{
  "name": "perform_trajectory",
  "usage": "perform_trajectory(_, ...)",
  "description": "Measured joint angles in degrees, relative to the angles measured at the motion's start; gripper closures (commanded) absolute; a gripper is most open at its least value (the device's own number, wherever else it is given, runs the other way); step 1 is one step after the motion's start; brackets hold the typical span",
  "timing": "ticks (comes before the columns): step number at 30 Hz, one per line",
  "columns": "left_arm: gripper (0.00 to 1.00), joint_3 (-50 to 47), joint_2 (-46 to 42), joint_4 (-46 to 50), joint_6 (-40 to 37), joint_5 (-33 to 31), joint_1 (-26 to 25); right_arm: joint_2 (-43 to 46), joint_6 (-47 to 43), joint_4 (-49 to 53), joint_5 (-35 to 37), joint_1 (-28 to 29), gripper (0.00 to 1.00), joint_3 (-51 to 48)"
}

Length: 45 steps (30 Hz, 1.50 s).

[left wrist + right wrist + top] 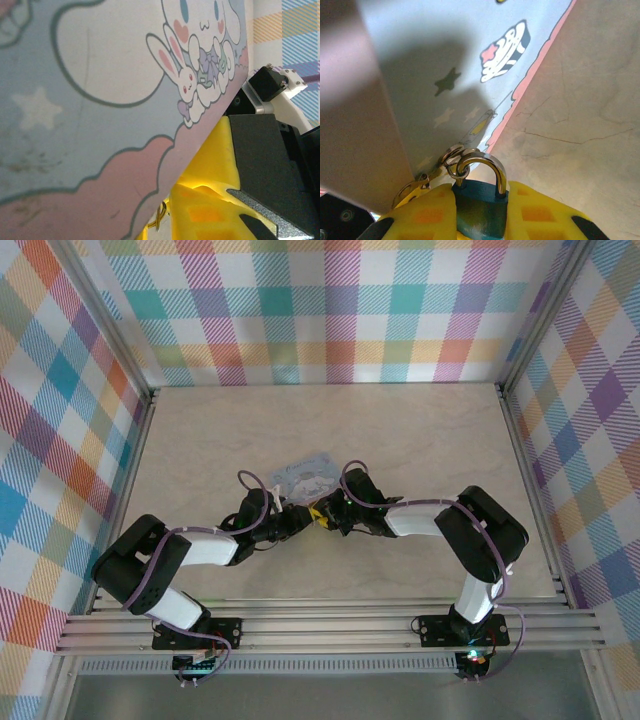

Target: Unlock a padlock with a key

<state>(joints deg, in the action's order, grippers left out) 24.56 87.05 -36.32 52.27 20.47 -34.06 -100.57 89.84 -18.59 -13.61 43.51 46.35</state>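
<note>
Teal padlock [481, 212], silver shackle [500, 180] | right gripper [482, 220] clamps it | left gripper [305, 520] grip unclear

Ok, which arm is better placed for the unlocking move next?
Left, most likely. The right pincer is clamped on the padlock, shackle up, rings looped through it. The left pincer sits close beside it by the tin; what it holds is unclear.

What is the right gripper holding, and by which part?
The padlock, pinched by its teal body between the right gripper's yellow fingers; its shackle is free.
</note>
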Motion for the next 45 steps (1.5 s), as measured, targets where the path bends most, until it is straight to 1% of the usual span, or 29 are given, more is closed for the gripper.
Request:
perform_trajectory(4, 0.85, 0.00, 0.02, -0.13, -0.72, 0.00, 0.00, 0.00, 0.39, 0.07, 0.02, 0.00, 1.00, 0.13)
perform_trajectory(6, 0.86, 0.00, 0.17, -0.46, -0.98, 0.00, 0.02, 0.00, 0.61, 0.31, 0.09, 0.00, 1.00, 0.28)
perform_trajectory(12, 1.00, 0.24, 1.62, -2.75, -3.13, 0.02, 0.02, 0.00, 0.79, 1.68, 1.18, -0.22, 1.00, 1.03)
perform_trajectory(20, 1.00, 1.97, 1.84, 0.17, -8.59, 0.00, 0.07, 0.00, 0.83, 2.95, 1.55, -0.48, 1.00, 1.75)
perform_trajectory(26, 1.00, 2.62, -1.44, 5.70, -15.93, -0.74, 0.07, -0.70, 0.76, 6.12, -0.48, -0.46, 1.00, 4.15)
perform_trajectory(33, 1.00, 2.82, -6.64, 13.27, -26.58, -3.91, -0.94, -1.81, -0.92, 11.34, -4.79, -0.48, 1.00, 8.02)
perform_trajectory(37, 1.00, 4.57, -7.08, 16.98, -31.67, -4.09, -1.18, -1.95, -2.47, 14.34, -5.25, -0.59, 1.00, 9.55)
perform_trajectory(45, 1.00, 7.61, -8.31, 24.90, -40.63, -6.34, -2.29, -2.69, -2.45, 15.23, -7.10, -0.68, 1.00, 10.40)
